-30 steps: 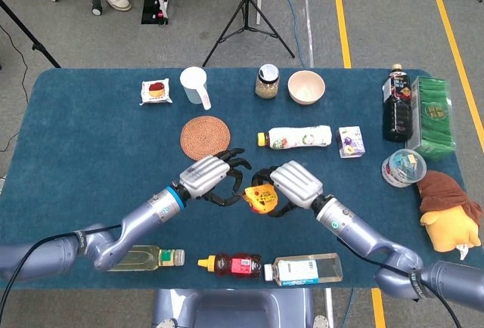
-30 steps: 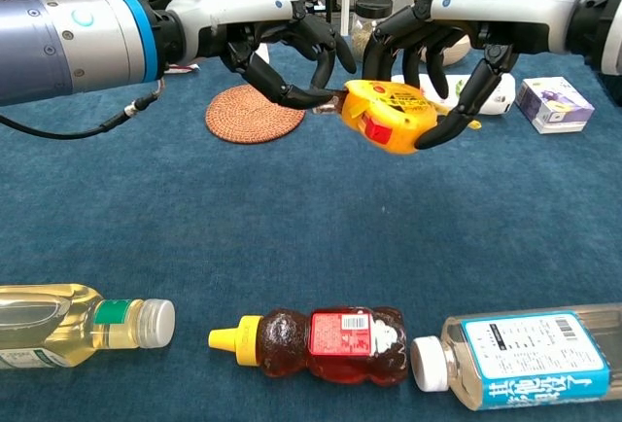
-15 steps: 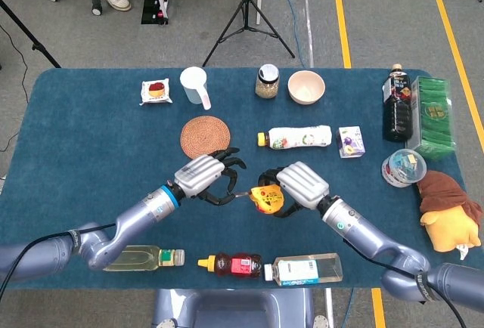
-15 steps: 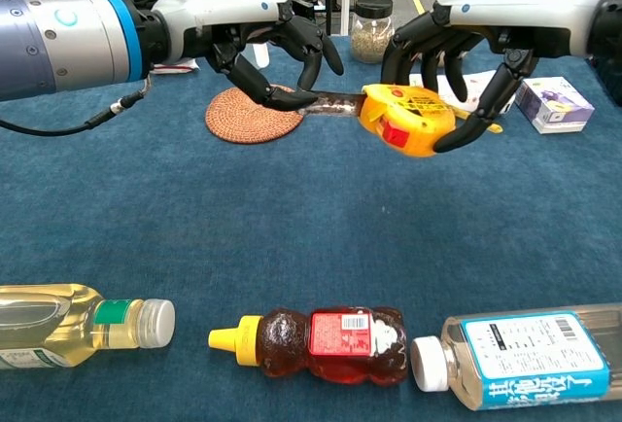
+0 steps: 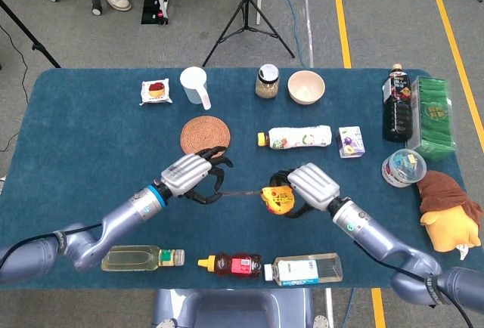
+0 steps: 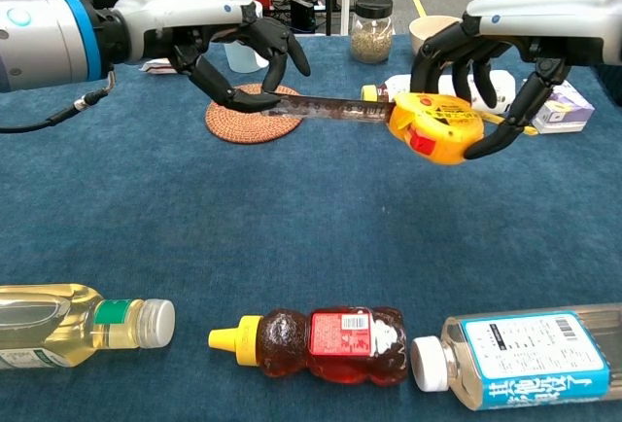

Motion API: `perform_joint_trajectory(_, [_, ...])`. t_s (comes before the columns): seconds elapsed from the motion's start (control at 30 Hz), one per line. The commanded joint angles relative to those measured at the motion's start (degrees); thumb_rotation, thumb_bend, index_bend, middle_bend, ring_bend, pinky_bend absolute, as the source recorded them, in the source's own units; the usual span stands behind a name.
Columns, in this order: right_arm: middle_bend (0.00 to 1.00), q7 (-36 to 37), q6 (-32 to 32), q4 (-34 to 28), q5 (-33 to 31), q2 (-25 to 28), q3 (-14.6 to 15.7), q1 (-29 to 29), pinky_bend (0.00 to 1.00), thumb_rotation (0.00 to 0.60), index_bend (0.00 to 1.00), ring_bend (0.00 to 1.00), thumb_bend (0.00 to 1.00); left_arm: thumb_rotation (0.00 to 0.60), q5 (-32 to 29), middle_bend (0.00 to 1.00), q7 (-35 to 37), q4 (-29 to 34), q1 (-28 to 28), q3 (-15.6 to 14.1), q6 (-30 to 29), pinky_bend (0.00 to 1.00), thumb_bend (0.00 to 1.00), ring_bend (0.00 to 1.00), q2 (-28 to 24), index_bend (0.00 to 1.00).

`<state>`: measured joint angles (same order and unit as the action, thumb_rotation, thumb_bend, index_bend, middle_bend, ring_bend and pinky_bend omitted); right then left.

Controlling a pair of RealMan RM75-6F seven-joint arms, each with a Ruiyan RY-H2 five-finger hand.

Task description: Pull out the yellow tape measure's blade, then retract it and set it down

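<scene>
My right hand (image 5: 308,186) (image 6: 505,38) grips the yellow tape measure (image 5: 275,199) (image 6: 434,127) above the blue table, near its middle. A dark strip of blade (image 5: 240,192) (image 6: 330,107) runs out of the case to the left. My left hand (image 5: 190,177) (image 6: 219,38) pinches the blade's end between thumb and a finger, other fingers curled above it. The two hands hang apart with the blade stretched level between them.
A woven coaster (image 5: 205,136) lies just behind the left hand, a white bottle (image 5: 296,138) behind the right. Along the near edge lie an oil bottle (image 6: 78,325), a honey bear bottle (image 6: 321,344) and a clear bottle (image 6: 520,358). Cups, jars and boxes stand further back.
The hands have drawn apart: the left moved left with the blade tip, the right moved right with the case. The exposed blade has grown from a short stub to a long strip.
</scene>
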<state>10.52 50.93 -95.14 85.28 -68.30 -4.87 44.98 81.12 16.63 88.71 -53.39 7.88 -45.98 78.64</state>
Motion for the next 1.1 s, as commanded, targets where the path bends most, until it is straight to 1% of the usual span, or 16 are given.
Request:
perform_joint_trajectory(0.03, [0.51, 0.2, 0.2, 0.3, 0.3, 0.4, 0.4, -0.5, 0.54, 0.6, 0.5, 0.53, 0.24, 0.572, 1.1, 0.23, 0.6, 0.4, 1.2, -1.3, -0.7, 0.11, 0.41, 0.01, -1.5, 0.67])
perform_joint_trajectory(0.2, [0.51, 0.7, 0.3, 1.0, 0.6, 0.7, 0.9, -1.0, 0.54, 0.6, 0.5, 0.53, 0.24, 0.559, 2.7, 0.23, 1.9, 0.6, 2.5, -2.6, -2.0, 0.11, 0.41, 0.01, -3.3, 0.67])
perform_joint_trajectory(0.63, [0.52, 1.4, 0.7, 2.0, 0.7, 2.0, 1.6, -2.4, 0.54, 0.6, 0.5, 0.53, 0.24, 0.571, 6.0, 0.23, 4.2, 0.2, 5.6, -5.6, -4.4, 0.11, 0.41, 0.01, -8.4, 0.67])
perform_joint_trajectory(1.1, [0.52, 2.0, 1.5, 2.5, 0.8, 2.4, 1.5, -3.4, 0.54, 0.6, 0.5, 0.53, 0.25, 0.568, 7.1, 0.23, 5.9, -0.1, 9.8, -7.8, -8.1, 0.11, 0.41, 0.01, -13.5, 0.68])
